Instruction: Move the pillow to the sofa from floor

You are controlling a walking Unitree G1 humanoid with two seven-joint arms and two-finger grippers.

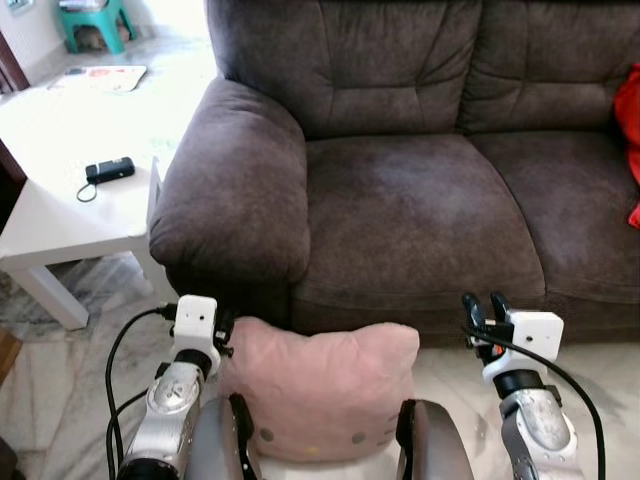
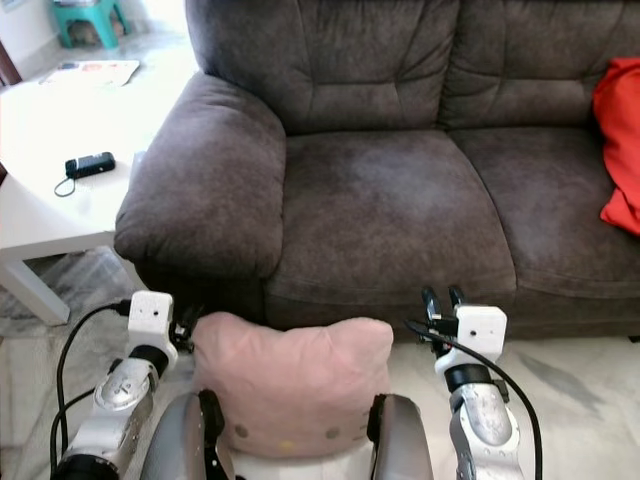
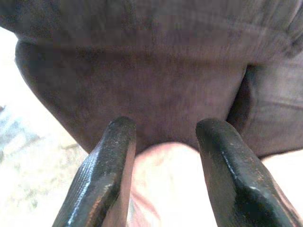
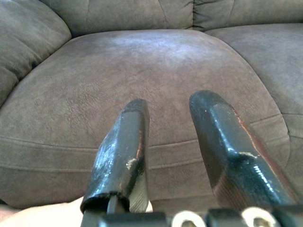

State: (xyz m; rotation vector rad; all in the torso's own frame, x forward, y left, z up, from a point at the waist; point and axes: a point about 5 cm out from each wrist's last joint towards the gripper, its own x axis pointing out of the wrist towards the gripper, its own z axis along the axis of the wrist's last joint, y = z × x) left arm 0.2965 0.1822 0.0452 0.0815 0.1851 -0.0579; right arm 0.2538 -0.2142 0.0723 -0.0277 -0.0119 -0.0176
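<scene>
The left end effector (image 1: 224,330), fingers apart, sits at the pink pillow's (image 1: 322,390) upper left corner; the right end effector (image 1: 486,312), fingers apart, hangs just right of it. The pillow stands on the floor against the brown sofa's (image 1: 400,210) front edge, the seat above it bare. A red cushion (image 2: 620,155) lies at the sofa's far right.

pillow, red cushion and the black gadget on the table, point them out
pink pillow (image 1: 320,385), left eye view, middle of its front face
red cushion (image 2: 620,140), right eye view, its middle
black gadget (image 1: 110,169), left eye view, top of its body
</scene>
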